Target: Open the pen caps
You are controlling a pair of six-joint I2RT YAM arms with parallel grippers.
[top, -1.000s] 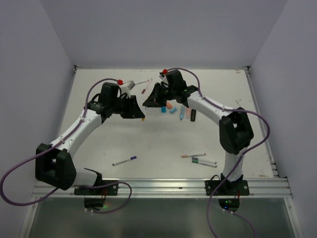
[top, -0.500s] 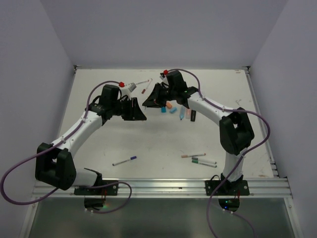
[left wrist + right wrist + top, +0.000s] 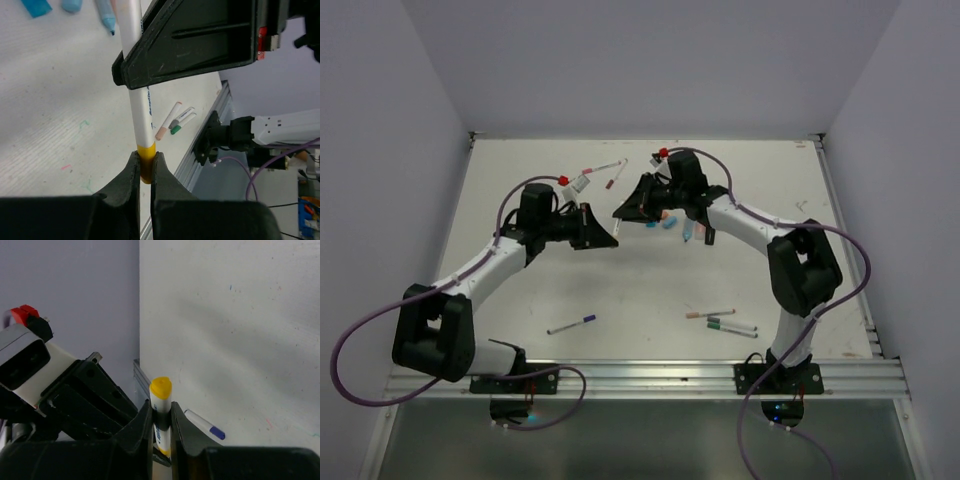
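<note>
from above, the left gripper (image 3: 612, 238) and the right gripper (image 3: 618, 212) met nose to nose over the far half of the white table (image 3: 650, 285). what they held between them was too small to make out there. a loose pen (image 3: 568, 325) with a purple cap (image 3: 588, 320) lay near the front edge between the two arms. a few more capped pens (image 3: 730, 325) lay close together near the right arm's base.

in the left wrist view, the left pincer's fingers (image 3: 131, 175) were pressed shut on the yellow cap (image 3: 146, 151) at the end of a white pen (image 3: 135, 75). the barrel ran straight up from the cap and passed behind the black body of the right gripper, just beyond the cap. the cap sat on the barrel with no gap showing at the joint.

in the right wrist view, the right pincer was closed tight on the white barrel, which lay crosswise between its fingers (image 3: 142, 430). a yellow end (image 3: 161, 386) of the pen stood just past those fingers; whether it was a cap or a plug could not be told. the left gripper's black body crowded in from the left.
</note>
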